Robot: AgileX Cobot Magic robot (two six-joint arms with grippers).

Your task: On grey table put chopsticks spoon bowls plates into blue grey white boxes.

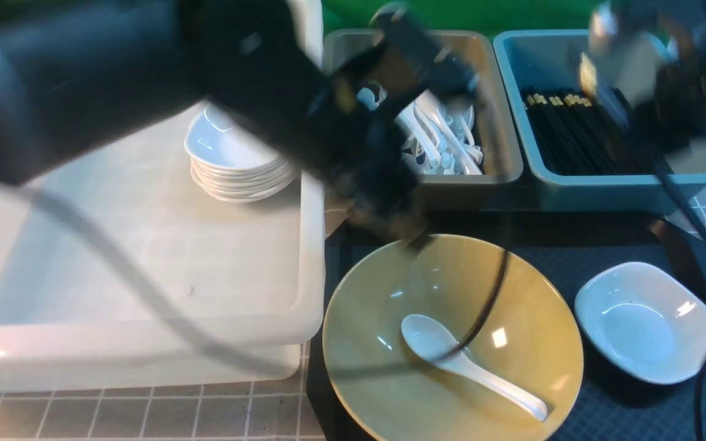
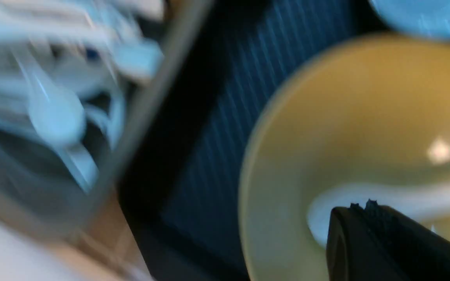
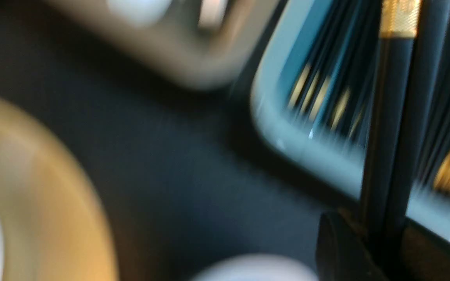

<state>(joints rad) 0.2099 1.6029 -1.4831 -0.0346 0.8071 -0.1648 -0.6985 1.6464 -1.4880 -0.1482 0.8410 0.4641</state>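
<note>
A white spoon (image 1: 469, 361) lies inside the mustard-yellow bowl (image 1: 512, 288) on the black tray. My left gripper (image 1: 417, 240) hangs over the bowl's far rim, shut and empty; in the left wrist view its tips (image 2: 361, 207) sit just above the spoon (image 2: 404, 193). A white plate (image 1: 647, 321) rests to the right of the bowl. My right gripper (image 3: 383, 230) is shut on two black chopsticks (image 3: 389, 117) with a gold band, over the blue box (image 3: 307, 152). In the front view this arm is a blur above the blue box (image 1: 635, 190).
The blue box holds several chopsticks (image 1: 573, 138). The grey box (image 1: 503, 153) holds several white spoons. A stack of plates (image 1: 236, 165) sits in the big white box (image 1: 144, 331) at the left. The black tray (image 1: 604, 245) lies on the grey table (image 1: 144, 416).
</note>
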